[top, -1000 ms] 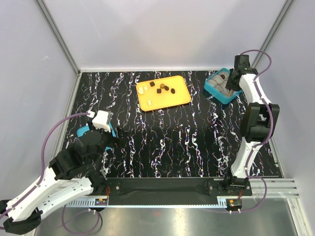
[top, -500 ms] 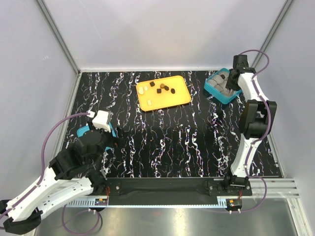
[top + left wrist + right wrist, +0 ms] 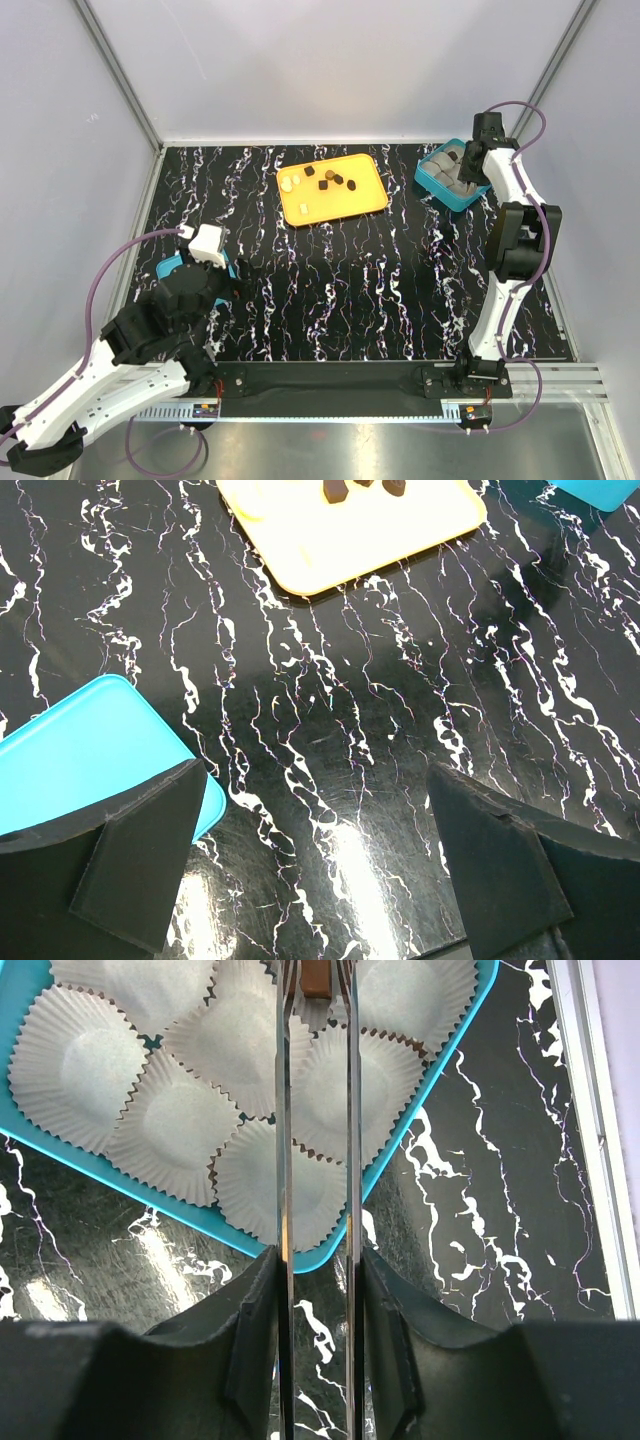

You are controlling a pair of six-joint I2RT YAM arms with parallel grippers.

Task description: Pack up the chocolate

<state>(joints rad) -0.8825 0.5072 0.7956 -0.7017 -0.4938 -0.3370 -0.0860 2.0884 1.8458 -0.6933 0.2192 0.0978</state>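
Several small chocolate pieces (image 3: 330,178), dark brown with a few cream ones, lie on the orange tray (image 3: 345,203); the left wrist view catches them at its top edge (image 3: 335,490). One brown chocolate (image 3: 316,978) sits between the thin metal blades of my right gripper (image 3: 316,1000), over a white paper cup (image 3: 330,1090) in the teal box (image 3: 400,1160). The blades stand close on both sides of it; whether they press it does not show. My left gripper (image 3: 315,780) hangs wide open and empty over the black marbled table, beside a teal lid (image 3: 80,750).
The teal box (image 3: 440,185) stands at the back right, the right gripper (image 3: 468,160) above it. Several empty paper cups (image 3: 170,1125) fill it. The teal lid (image 3: 170,268) lies at the left under the left arm. A metal rail (image 3: 590,1110) borders the table on the right.
The right wrist has shifted slightly left over the teal box. The left arm has not moved.
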